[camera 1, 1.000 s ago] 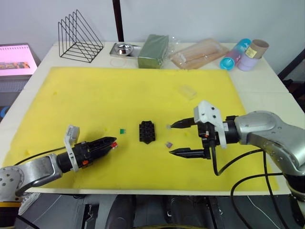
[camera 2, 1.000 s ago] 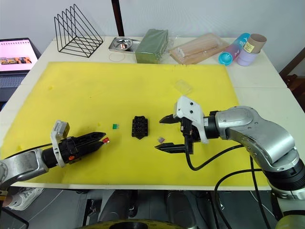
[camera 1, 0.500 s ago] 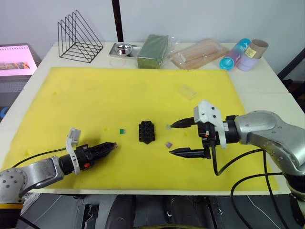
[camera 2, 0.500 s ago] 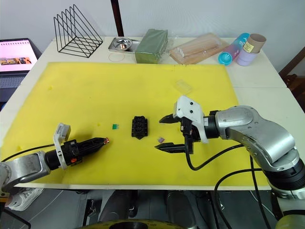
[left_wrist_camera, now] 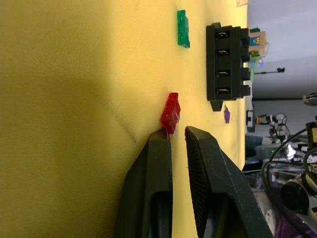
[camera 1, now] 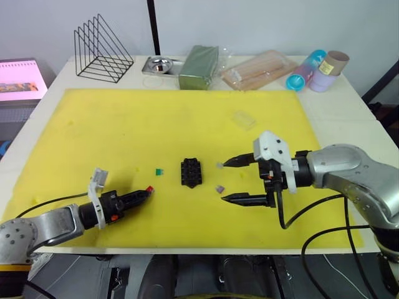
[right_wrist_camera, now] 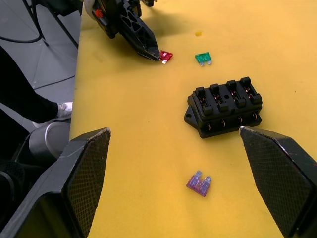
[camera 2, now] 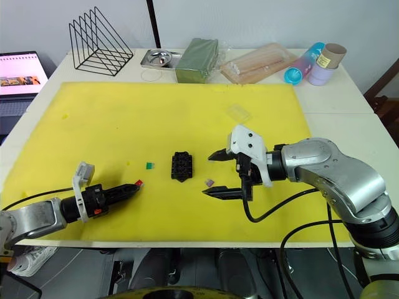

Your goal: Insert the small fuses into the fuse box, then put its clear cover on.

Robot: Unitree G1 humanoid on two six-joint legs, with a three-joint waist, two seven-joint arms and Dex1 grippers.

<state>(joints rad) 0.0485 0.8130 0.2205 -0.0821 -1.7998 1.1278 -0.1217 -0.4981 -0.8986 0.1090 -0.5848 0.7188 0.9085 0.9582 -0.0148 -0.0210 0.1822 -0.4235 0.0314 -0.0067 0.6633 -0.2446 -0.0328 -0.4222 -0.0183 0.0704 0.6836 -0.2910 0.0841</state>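
Since a second ago the left gripper [left_wrist_camera: 173, 135] has come down a little and closed over the yellow mat [camera 1: 156, 124], and the red fuse [left_wrist_camera: 170, 113] now lies on the mat at its fingertips; the left wrist view shows the two fingers nearly pressed together, with the fuse's metal prongs at the narrow gap between the tips, though whether they pinch it is unclear. Just beyond sits the green fuse [camera 1: 159, 170], and beside that the black fuse box [camera 1: 191, 172], flat on the mat with its slots up. One purple fuse [right_wrist_camera: 199, 184] lies on the box's right, between the widely spread fingers of the right gripper [camera 1: 235, 180], which holds nothing. A second greyish fuse [camera 1: 219, 166] sits at the tip of the farther finger. Farther back on the mat lies the clear cover [camera 1: 245, 119], well apart from the box.
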